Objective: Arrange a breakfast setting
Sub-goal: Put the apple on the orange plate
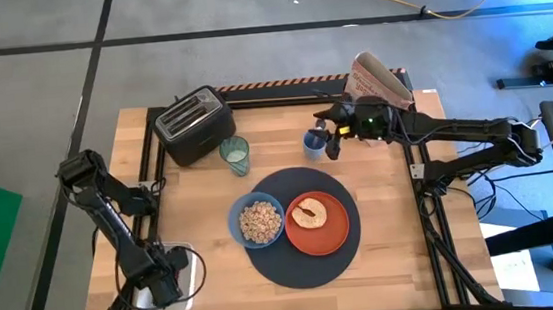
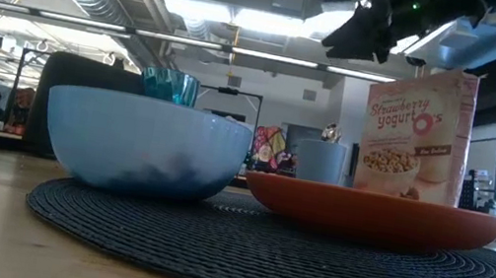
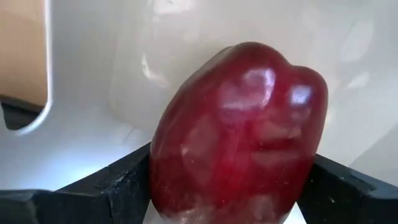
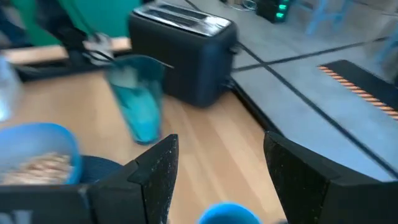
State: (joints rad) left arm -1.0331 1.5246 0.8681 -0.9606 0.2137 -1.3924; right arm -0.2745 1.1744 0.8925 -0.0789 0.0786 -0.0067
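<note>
From overhead, the counter (image 1: 206,272) carries a large dark mat (image 1: 303,228) at centre frame. On it sit a blue bowl (image 1: 257,221) of cereal to the left and an orange plate (image 1: 317,222) with a piece of bread to the right, the two rims touching. A green tumbler (image 1: 235,156) stands above the mat, just beside a black toaster (image 1: 195,124) in the upper left. A small blue cup (image 1: 314,144) stands above the mat's upper right edge; at table height something metal, possibly the spoon, shows in it (image 2: 331,132), though I cannot tell for sure. A cereal box (image 1: 380,78) lies near the counter's upper right.

My right hand (image 1: 333,136) hovers over the blue cup, fingers partly open; its wrist camera shows the cup rim (image 4: 227,213) between and below them. My left hand (image 1: 167,285) is at lower left over a white tray (image 1: 188,268), pinching a red apple (image 3: 239,134) between its fingers.

I judge the step in hand to be taking the spoon from the cup. To do it well, I would centre the right hand above the cup, come straight down without nudging the rim, press on the handle only, and lift vertically so the cup does not tip. The left hand should carry on with the apple.
</note>
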